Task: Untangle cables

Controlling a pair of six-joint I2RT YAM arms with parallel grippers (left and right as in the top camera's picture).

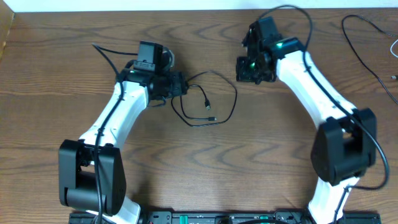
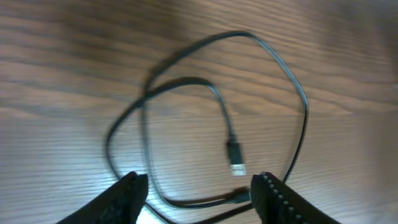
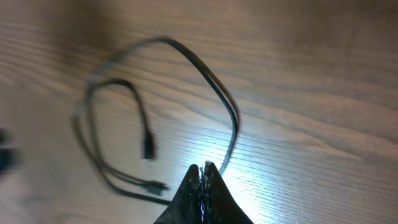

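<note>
A thin black cable (image 1: 208,99) lies in loose overlapping loops on the wooden table between the two arms. In the left wrist view the cable (image 2: 186,87) has a small plug (image 2: 235,155) at one end and a second plug end near the bottom. My left gripper (image 2: 199,190) is open at the loops' left side, its fingers (image 2: 127,196) apart with strands lying on the table between them. My right gripper (image 3: 204,169) is shut and hangs over the loops' right side. The cable (image 3: 230,121) runs past its tip, and nothing shows between the fingers.
Another thin dark cord (image 1: 367,46) trails across the table's far right corner. The table's back edge (image 1: 124,9) runs along the top. Both arm bases stand at the front edge, left (image 1: 90,180) and right (image 1: 342,149).
</note>
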